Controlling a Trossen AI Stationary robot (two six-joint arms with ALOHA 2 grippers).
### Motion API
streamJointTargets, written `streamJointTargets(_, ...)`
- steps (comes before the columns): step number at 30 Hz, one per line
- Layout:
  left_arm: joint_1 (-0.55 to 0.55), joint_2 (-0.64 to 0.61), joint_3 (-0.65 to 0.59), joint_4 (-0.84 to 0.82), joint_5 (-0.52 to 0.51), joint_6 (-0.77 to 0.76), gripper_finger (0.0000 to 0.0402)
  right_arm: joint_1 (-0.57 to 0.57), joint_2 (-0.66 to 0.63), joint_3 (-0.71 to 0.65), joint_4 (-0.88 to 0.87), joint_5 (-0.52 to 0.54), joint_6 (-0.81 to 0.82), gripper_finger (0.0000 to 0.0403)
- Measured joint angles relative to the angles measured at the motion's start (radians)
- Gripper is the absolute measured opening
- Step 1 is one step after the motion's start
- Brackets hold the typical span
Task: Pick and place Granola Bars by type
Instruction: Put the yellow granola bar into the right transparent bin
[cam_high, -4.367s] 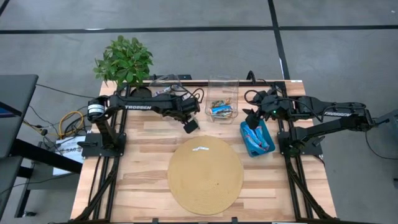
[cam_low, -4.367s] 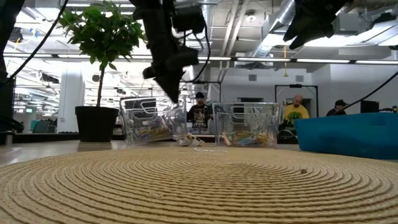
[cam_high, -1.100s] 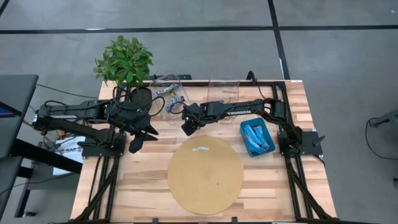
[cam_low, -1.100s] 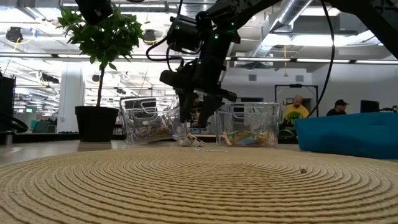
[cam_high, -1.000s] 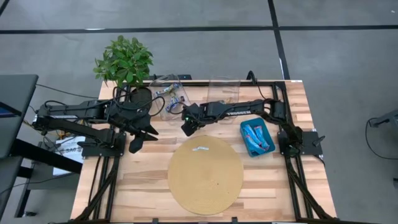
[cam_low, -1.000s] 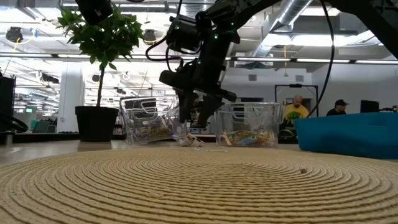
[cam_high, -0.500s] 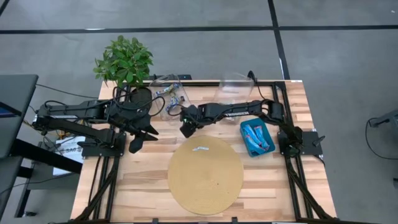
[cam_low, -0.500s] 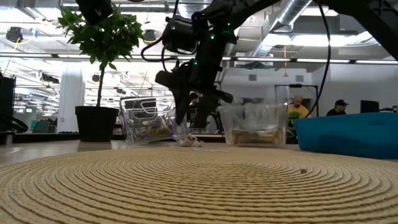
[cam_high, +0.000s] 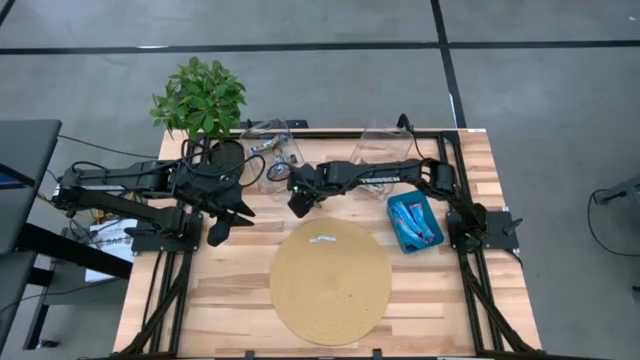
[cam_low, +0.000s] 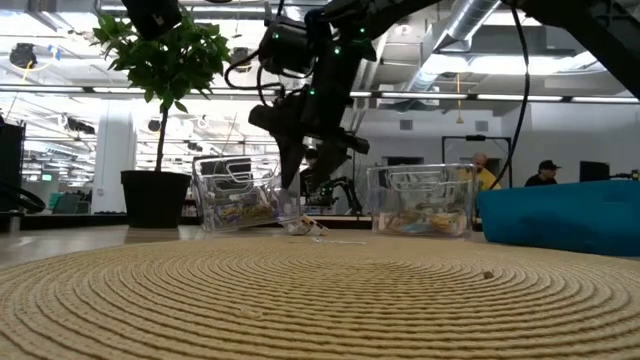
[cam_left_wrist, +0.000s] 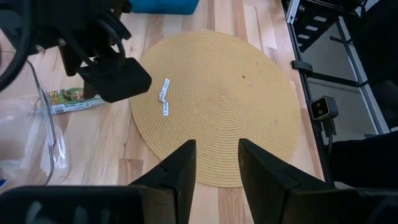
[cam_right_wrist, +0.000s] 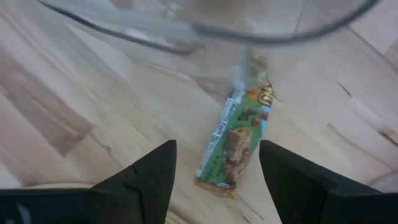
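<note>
A green-wrapped granola bar (cam_right_wrist: 233, 146) lies flat on the wood beside the left clear bin (cam_high: 268, 160); it also shows in the left wrist view (cam_left_wrist: 78, 102). My right gripper (cam_high: 297, 202) hovers open just above it, one finger on either side (cam_right_wrist: 217, 186). In the low view the gripper (cam_low: 298, 185) hangs in front of the bins. Blue bars (cam_high: 412, 218) lie in the teal tray (cam_high: 432, 236). Mixed bars lie in both clear bins (cam_low: 240, 210) (cam_low: 420, 215). My left gripper (cam_high: 222, 226) waits open at the table's left (cam_left_wrist: 216, 168).
A round woven mat (cam_high: 330, 282) covers the table's middle near side, with a small white label (cam_high: 322, 239) on its far part. A potted plant (cam_high: 200, 100) stands at the far left corner. The right clear bin (cam_high: 385, 148) stands under the right arm's forearm. People stand in the room behind.
My right gripper has gone far toward the table's left edge and lower, over the green bar. The right clear bin has tipped briefly and slid toward the table's right edge, then settled upright. The left arm has risen and drawn back toward the table's left edge.
</note>
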Motion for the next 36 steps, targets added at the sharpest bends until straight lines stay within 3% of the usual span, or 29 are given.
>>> streamJointTargets(19,0.0,0.0,0.0,0.0,0.0,-0.001,0.0111,0.062,0.0,0.013,0.026,-0.058,-0.063,0.0223)
streamJointTargets(27,0.0,0.0,0.0,0.0,0.0,-0.002,0.0111,0.037,0.065,0.014,0.012,-0.109,-0.026,0.0223)
streamJointTargets(36,0.0,0.0,0.001,0.0,0.0,-0.007,0.0111,0.024,0.062,0.013,-0.019,-0.005,-0.033,0.0223)
